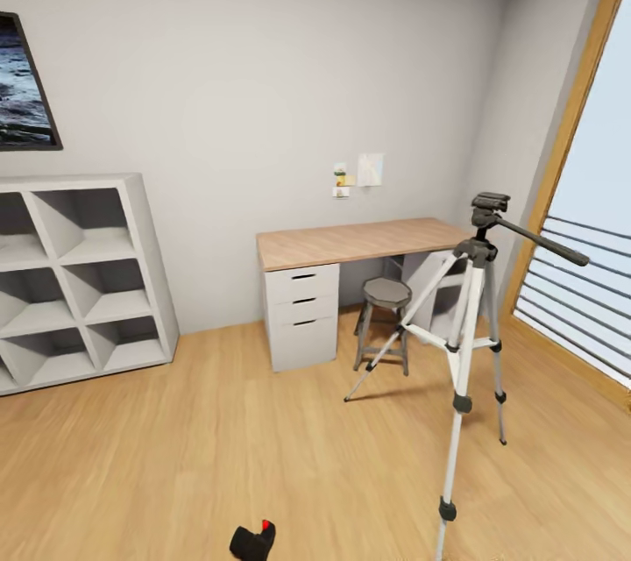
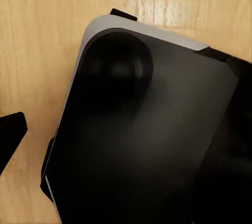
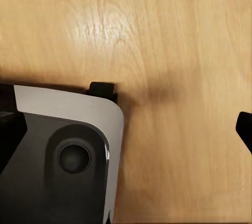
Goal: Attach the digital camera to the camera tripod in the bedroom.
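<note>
Digital camera [image 1: 254,541] low at head view's bottom edge, over plank floor [image 1: 219,438]. Camera tripod [image 1: 464,342] stands right, near stool [image 1: 384,320] and desk [image 1: 359,242]. Hand states: both open and empty

One tripod [image 1: 471,316], one camera [image 1: 253,541], one stool [image 1: 386,316]

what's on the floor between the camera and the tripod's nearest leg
Nothing: in the head view the stretch from the digital camera to the camera tripod and its nearest leg is bare wood plank floor.
</note>
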Robot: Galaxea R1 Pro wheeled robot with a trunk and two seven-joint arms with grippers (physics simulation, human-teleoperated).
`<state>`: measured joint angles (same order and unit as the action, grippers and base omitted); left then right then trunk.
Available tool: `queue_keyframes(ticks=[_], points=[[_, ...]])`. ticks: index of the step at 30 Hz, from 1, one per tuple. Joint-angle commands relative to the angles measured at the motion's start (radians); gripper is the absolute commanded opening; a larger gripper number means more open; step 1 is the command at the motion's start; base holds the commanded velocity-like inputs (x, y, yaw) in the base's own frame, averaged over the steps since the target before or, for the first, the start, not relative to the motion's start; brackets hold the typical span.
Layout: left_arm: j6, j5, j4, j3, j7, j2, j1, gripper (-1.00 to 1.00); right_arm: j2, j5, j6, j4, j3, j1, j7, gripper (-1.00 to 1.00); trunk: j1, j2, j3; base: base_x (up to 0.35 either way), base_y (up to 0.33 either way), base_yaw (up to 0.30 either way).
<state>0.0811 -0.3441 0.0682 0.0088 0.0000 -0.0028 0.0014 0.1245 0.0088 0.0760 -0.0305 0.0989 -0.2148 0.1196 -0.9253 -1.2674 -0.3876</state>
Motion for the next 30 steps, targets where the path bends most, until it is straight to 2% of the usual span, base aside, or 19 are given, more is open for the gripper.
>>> queue_keyframes(ticks=[1,21,30], points=[[0.002,-0.004,0.001,0.0,0.0,0.0,0.0,1.0,0.0,0.001,0.006,-0.003,0.007,-0.002,0.002,1.0,0.0,-0.001,-0.001,0.0,0.35,-0.2],[0.002,-0.004,0.001,0.0,0.0,0.0,0.0,1.0,0.0,0.003,0.005,-0.003,0.007,-0.002,0.003,1.0,0.0,-0.001,-0.001,0.004,0.35,-0.236],[0.002,-0.004,0.001,0.0,0.0,0.0,0.0,1.0,0.001,0.003,0.008,-0.003,0.007,-0.002,0.003,1.0,0.0,-0.001,-0.001,0.125,0.302,-0.241]])
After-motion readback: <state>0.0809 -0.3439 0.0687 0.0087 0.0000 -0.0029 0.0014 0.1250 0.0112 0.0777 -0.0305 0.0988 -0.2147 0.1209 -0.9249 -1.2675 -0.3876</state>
